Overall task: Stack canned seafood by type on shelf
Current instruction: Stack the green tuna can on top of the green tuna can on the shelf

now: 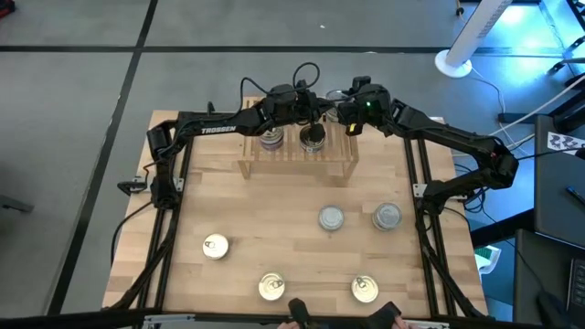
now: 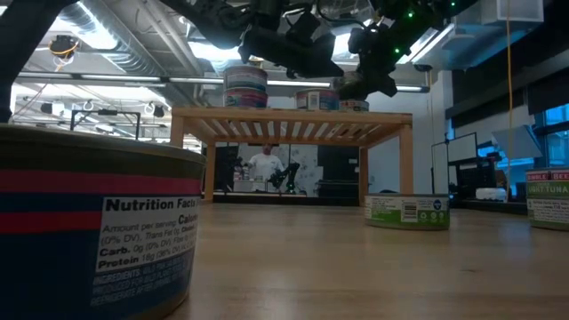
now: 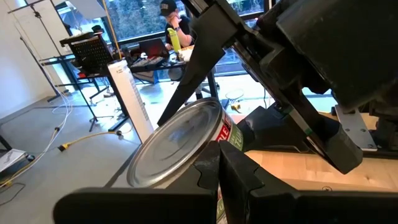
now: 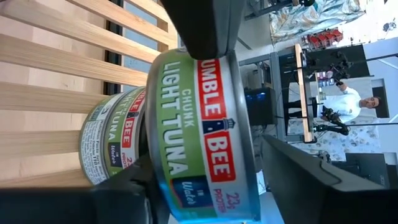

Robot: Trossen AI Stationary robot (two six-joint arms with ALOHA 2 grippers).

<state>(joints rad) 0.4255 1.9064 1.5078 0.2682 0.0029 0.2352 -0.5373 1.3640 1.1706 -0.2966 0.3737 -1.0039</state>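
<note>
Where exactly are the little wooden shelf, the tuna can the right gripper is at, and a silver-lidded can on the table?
shelf (image 1: 297, 163), high view, front slats.
tuna can (image 4: 202, 124), right wrist view, label band.
silver-lidded can (image 1: 331, 218), high view, lid centre.

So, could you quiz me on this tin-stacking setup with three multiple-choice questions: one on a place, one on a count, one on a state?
1. Where are the left gripper and the right gripper?
A. At the shelf
B. At the table's front edge
C. Off the table

2. How many tins lie on the tabletop away from the shelf?
A. Three
B. Five
C. Eight

3. How are the left arm's fingers?
A. Spread wide
B. Shut together
C. Out of sight

Answers:
1. A, since the high view shows both arms meeting over the shelf.
2. B, three with gold lids and two with silver.
3. B, since the left wrist view shows them pressed together.
</note>
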